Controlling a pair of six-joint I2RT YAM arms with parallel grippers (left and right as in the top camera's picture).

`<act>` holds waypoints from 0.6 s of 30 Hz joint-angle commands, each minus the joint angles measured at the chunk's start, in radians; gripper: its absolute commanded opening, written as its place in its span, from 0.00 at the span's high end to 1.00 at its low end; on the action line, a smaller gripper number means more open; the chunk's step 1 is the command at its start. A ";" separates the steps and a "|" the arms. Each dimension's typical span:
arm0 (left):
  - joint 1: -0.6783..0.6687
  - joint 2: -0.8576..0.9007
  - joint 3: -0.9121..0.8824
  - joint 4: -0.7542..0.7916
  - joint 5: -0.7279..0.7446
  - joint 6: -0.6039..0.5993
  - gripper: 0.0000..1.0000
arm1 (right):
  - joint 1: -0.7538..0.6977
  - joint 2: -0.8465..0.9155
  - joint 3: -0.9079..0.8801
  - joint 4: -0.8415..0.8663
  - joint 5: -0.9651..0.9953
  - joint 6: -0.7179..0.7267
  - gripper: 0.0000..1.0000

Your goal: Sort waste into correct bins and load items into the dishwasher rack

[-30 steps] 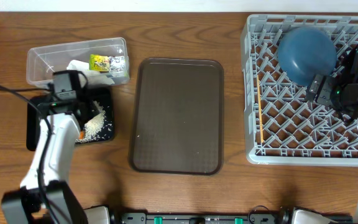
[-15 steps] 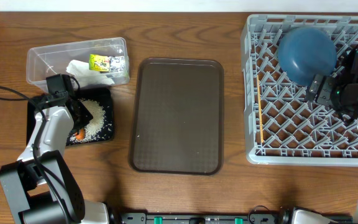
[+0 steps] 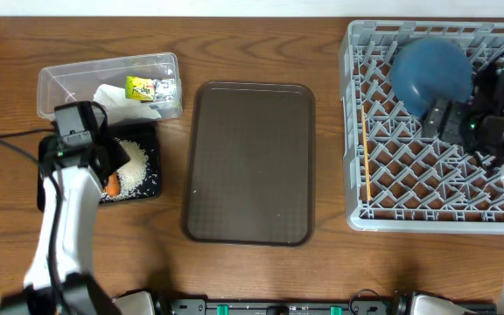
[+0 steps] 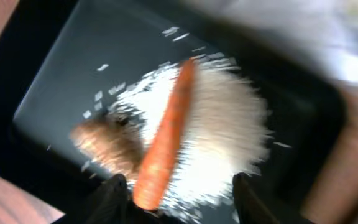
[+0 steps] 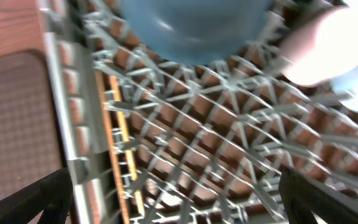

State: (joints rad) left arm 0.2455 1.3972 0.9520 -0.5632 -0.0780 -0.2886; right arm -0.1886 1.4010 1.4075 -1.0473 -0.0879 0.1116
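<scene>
My left gripper (image 3: 110, 163) hangs open over the black tray (image 3: 147, 131). In the left wrist view its fingers (image 4: 114, 194) straddle the lower end of the orange carrot piece (image 4: 166, 134), which lies on the white rice (image 4: 225, 143) beside the brown scrap (image 4: 104, 144). The clear tub (image 3: 59, 87) holds the tissue (image 3: 112, 94) and the snack wrapper (image 3: 150, 87). My right gripper (image 3: 437, 118) is open above the dishwasher rack (image 3: 357, 131), beside the dark-blue dish (image 3: 429, 72). The chopsticks (image 3: 367, 162) lie along the rack's left side. A blurred pale shape (image 5: 328, 43) shows in the rack; the cups are unclear.
The brown serving tray (image 3: 248, 162) lies between the bins and the rack. The left arm's cable (image 3: 7, 133) trails over the table to the left of the black tray.
The left arm is still over the black tray and its wrist has shifted slightly left. The right gripper has moved a little left, toward the dark-blue dish.
</scene>
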 commanded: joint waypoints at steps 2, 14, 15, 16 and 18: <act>-0.080 -0.046 0.059 -0.074 0.071 0.078 0.39 | 0.064 0.034 0.003 0.055 -0.066 -0.042 0.01; -0.181 -0.044 0.286 -0.557 0.071 0.110 0.20 | 0.102 0.143 0.003 0.002 -0.027 -0.110 0.01; -0.178 -0.045 0.284 -0.599 0.071 0.100 0.20 | 0.099 0.142 0.003 -0.019 -0.008 -0.095 0.01; -0.177 -0.047 0.277 -0.623 0.071 0.097 0.20 | 0.094 0.140 0.003 -0.036 0.016 -0.070 0.01; -0.177 -0.064 0.248 -0.629 0.071 0.098 0.20 | 0.084 0.133 0.003 -0.060 0.032 -0.053 0.01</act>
State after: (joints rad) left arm 0.0635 1.3552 1.2190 -1.1816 -0.0059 -0.1898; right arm -0.0925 1.5452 1.4052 -1.0931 -0.1043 0.0395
